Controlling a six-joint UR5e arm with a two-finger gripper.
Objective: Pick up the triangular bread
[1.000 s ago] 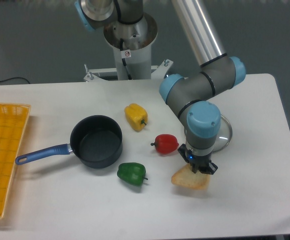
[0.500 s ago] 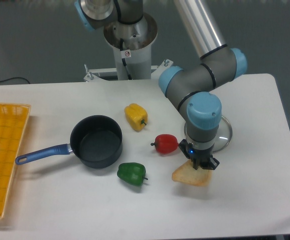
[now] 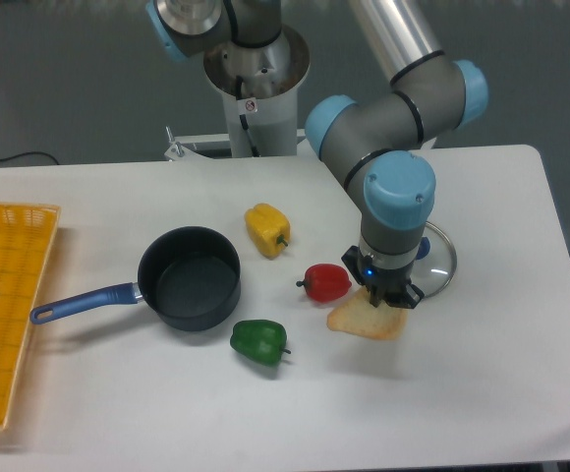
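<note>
On the right half of the white table (image 3: 501, 383), in my single fixed view, I am seeing the gripper (image 3: 383, 299) pointing straight down with its fingers clenched on the upper right edge of the triangular bread (image 3: 362, 322). The slice is held up tilted, its near edge low, and there is a faint shadow under it — that edge is clear of the tabletop.

Just left of the bread the red pepper (image 3: 327, 282) is lying, very close to the slice and to the gripper body, though I am not making out contact. Behind the gripper a glass lid (image 3: 440, 265) with a metal rim is resting flat, and the arm's wrist is covering a good part of it. Farther left, the green pepper (image 3: 259, 341) is lying at the front and the yellow pepper (image 3: 267, 229) toward the back, both well apart from the bread. The dark saucepan (image 3: 189, 277) with a blue handle is standing between them on the left side, open side up. At the far left edge the yellow basket (image 3: 10, 305) is sitting — only partly in frame.

Counting what I am looking at: three peppers, one of each colour; one slice of bread; one pan; one lid; one basket; one arm.
</note>
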